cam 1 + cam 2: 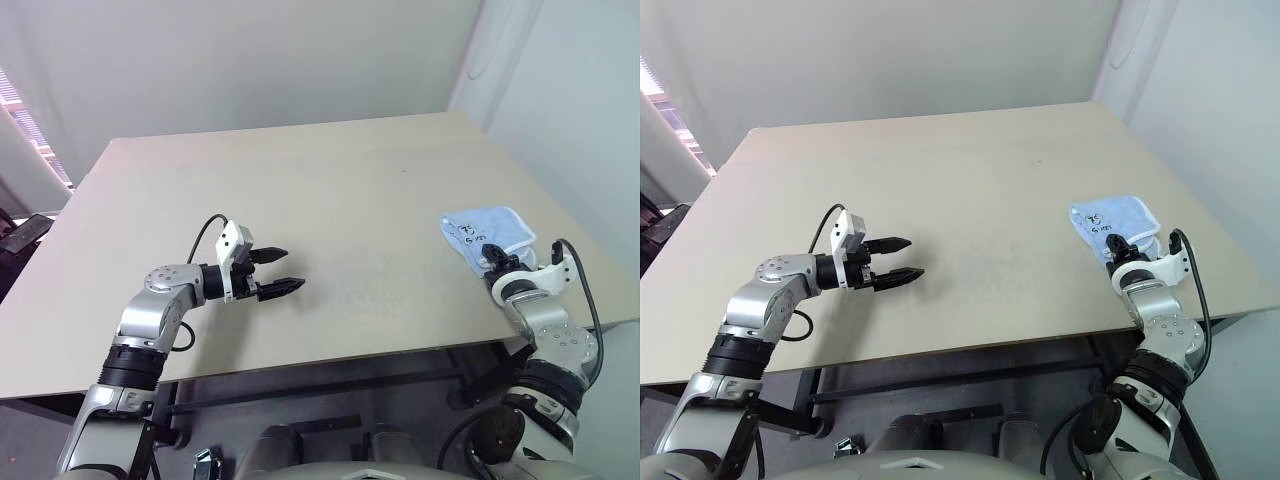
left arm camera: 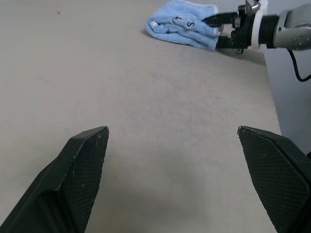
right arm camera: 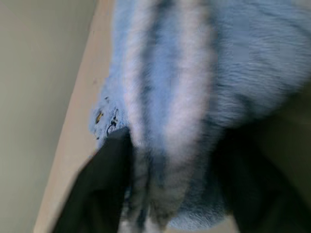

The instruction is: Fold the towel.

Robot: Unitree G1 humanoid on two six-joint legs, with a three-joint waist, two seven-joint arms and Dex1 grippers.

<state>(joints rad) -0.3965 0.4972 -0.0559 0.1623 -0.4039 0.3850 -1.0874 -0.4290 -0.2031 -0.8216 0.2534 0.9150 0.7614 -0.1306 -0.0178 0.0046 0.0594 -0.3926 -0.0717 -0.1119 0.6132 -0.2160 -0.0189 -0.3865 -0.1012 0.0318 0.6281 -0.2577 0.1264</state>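
Spread left tool idle over tabletop; right tool, seemingly parted around folded towel, risks dragging fold open on withdrawal.

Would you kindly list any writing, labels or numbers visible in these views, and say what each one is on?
Dark handwritten marks on the white tag of the folded light-blue towel: one mark is an "S"; the rest are too small and blurred to read with certainty.
No other writing, brand, number or sign is visible on the table or the grippers.
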